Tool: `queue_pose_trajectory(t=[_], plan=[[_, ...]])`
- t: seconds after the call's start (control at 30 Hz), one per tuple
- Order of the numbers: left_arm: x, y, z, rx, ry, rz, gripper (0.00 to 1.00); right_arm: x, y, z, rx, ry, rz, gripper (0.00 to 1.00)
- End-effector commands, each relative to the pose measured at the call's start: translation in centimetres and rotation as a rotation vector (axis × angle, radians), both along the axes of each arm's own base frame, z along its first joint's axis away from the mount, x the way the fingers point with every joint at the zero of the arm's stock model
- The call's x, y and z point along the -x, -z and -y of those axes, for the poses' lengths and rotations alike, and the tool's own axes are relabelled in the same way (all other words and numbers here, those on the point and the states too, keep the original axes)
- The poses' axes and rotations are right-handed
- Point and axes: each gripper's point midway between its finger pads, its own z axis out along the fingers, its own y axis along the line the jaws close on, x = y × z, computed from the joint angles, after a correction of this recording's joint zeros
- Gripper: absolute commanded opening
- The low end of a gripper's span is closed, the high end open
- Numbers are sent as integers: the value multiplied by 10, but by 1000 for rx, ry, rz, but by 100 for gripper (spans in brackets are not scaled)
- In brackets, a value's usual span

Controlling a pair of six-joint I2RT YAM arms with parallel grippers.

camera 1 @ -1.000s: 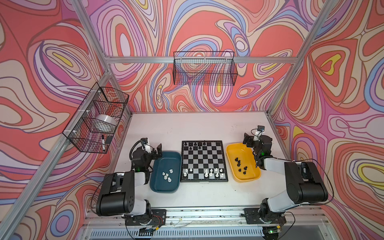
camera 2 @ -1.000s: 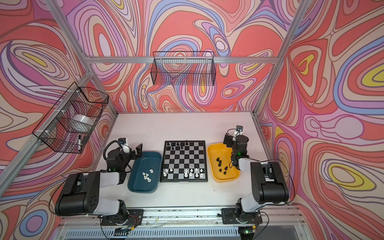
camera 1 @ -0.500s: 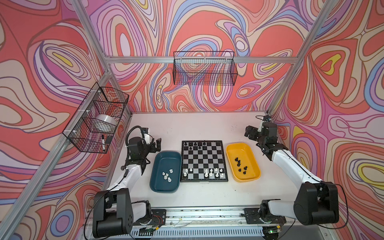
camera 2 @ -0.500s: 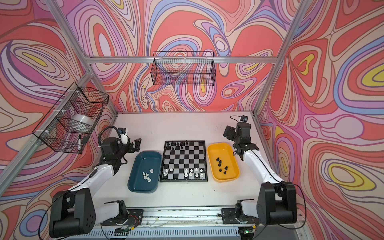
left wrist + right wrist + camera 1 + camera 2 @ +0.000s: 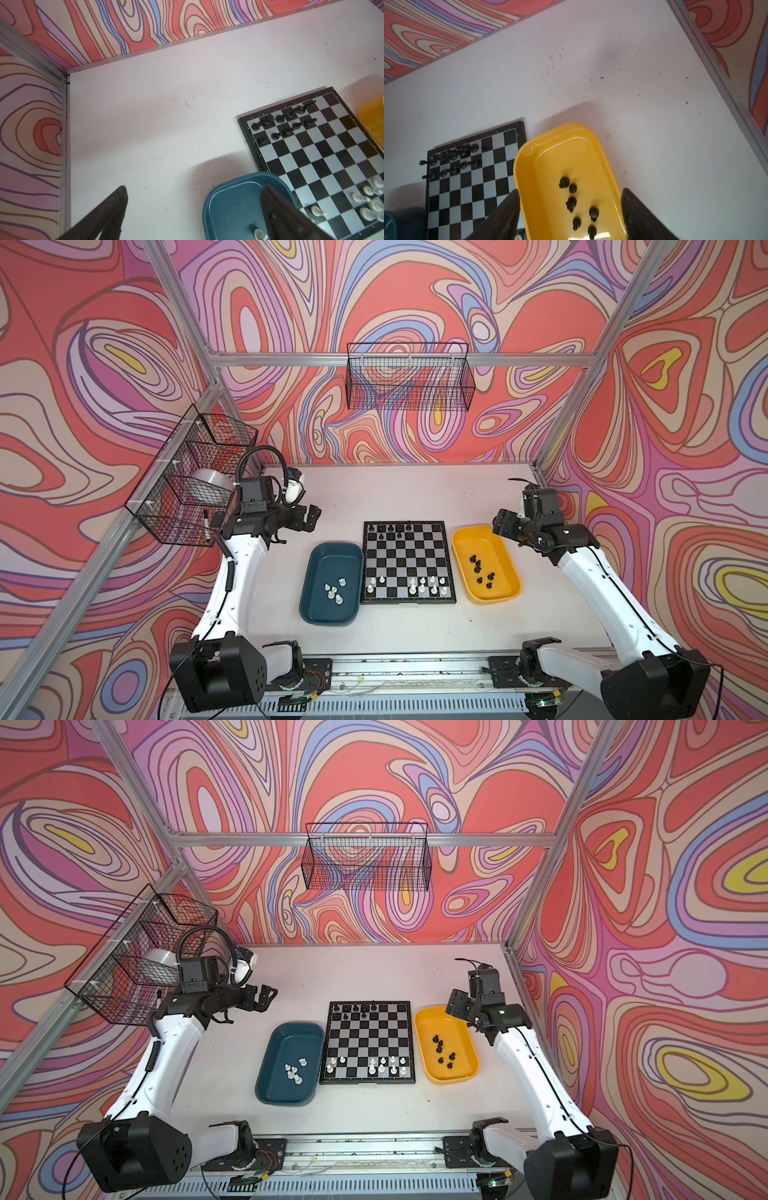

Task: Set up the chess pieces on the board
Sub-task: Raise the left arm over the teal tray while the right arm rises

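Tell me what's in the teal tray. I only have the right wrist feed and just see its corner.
Observer: A few loose white pieces, bunched in the near half of the teal tray.
Operator: Any white set up yet?
Observer: Yes. Standing white pieces fill part of the two nearest rows of the board.
Operator: Anything being carried on the left?
Observer: No. The left claw is open and empty, raised near the tray's far end.
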Motion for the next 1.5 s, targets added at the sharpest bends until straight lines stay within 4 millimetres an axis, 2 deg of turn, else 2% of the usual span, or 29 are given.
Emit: queue_pose_trajectory(t=[0.0,0.2,0.37,0.47,0.67,0.9,1.0,1.47], plan=[[30,7,11,12,71,-147,100,33,9,-5,-48,17,-132,74],[21,-23,16,59,67,-121,100,52,19,-11,-82,23,-218,68],[6,-36,16,86,52,-98,100,65,33,-16,-81,9,-313,66],[-4,-37,14,82,44,-99,100,74,42,-14,-70,17,-353,64],[-13,-37,18,107,69,-104,100,80,56,-17,-67,4,-414,59],[-13,-40,30,148,140,-97,100,83,77,-18,-59,10,-465,57],[-12,-37,32,149,159,-111,99,82,84,-17,-50,14,-482,52],[-13,-37,39,175,202,-126,99,75,109,-18,-36,25,-529,51]])
